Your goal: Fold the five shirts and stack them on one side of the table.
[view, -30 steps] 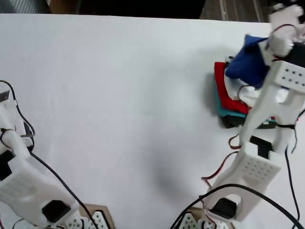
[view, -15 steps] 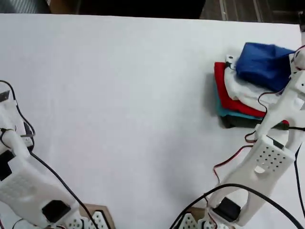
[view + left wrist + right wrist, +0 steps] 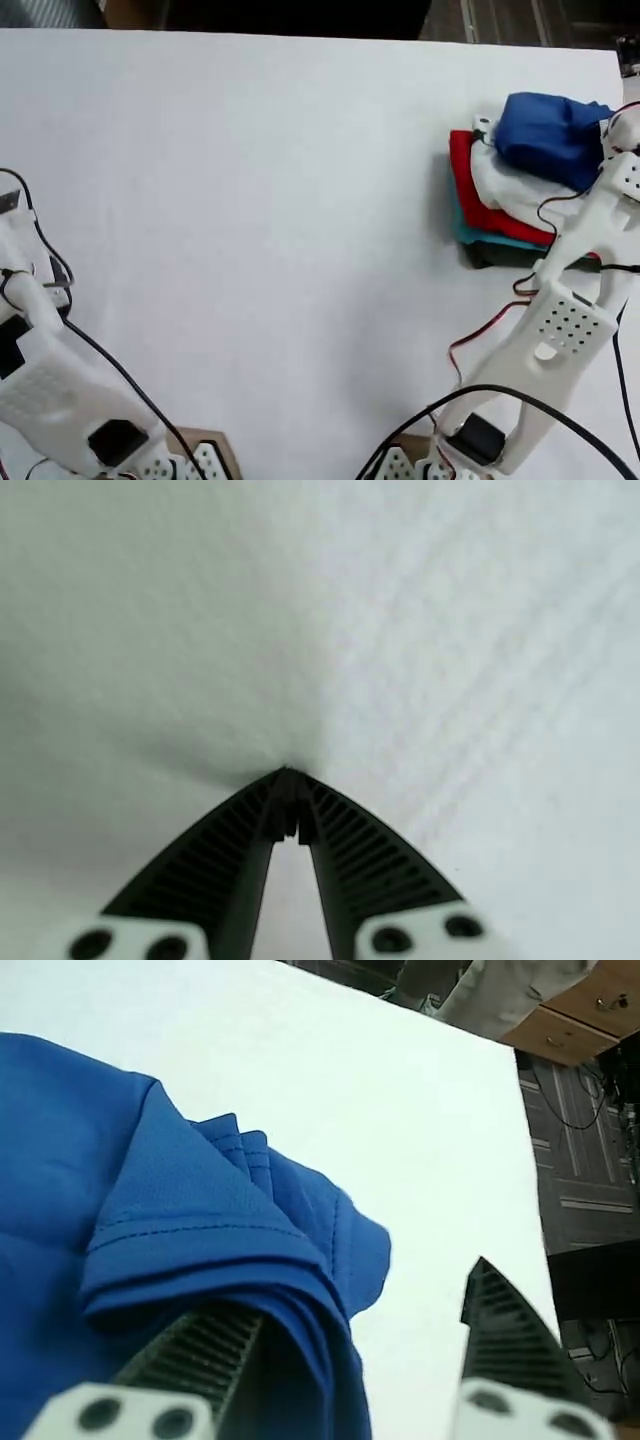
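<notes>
Fingers (image 3: pixel 200 1355) of the right gripper (image 3: pixel 350 1295) stand wide apart in the right wrist view, one beside the blue shirt (image 3: pixel 150 1210), gripping nothing. The table (image 3: pixel 420 1130) edge runs close beyond.

From the high view, the right arm (image 3: pixel 560 320) has drawn back off the stack (image 3: pixel 480 210) since a second ago, leaving that shirt on top, lumpy. It is probably the fifth laid. Open room spreads leftward.

Left wrist view: the left gripper (image 3: pixel 288 815) is closed and empty over bare table.
</notes>
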Action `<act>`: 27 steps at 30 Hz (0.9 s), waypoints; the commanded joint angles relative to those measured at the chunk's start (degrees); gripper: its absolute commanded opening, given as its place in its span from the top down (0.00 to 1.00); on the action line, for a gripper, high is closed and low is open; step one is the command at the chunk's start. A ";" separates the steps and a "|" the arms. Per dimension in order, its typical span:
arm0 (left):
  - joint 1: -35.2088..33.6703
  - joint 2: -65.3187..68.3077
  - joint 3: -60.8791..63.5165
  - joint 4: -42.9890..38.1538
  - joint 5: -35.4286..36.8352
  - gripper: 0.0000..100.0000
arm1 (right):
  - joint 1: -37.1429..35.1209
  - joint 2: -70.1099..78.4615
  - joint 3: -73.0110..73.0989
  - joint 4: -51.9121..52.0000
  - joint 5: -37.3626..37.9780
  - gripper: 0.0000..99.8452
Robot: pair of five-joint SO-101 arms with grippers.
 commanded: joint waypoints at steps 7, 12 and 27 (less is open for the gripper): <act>1.32 0.18 2.33 -0.35 0.35 0.97 | 3.65 -1.80 -10.02 0.75 -19.08 0.73; 1.32 0.18 2.42 -0.35 0.35 0.97 | 2.68 2.42 -8.09 1.01 -31.38 0.73; 1.32 0.18 2.42 -0.26 0.35 0.97 | 2.33 8.13 -17.05 9.80 -41.23 0.73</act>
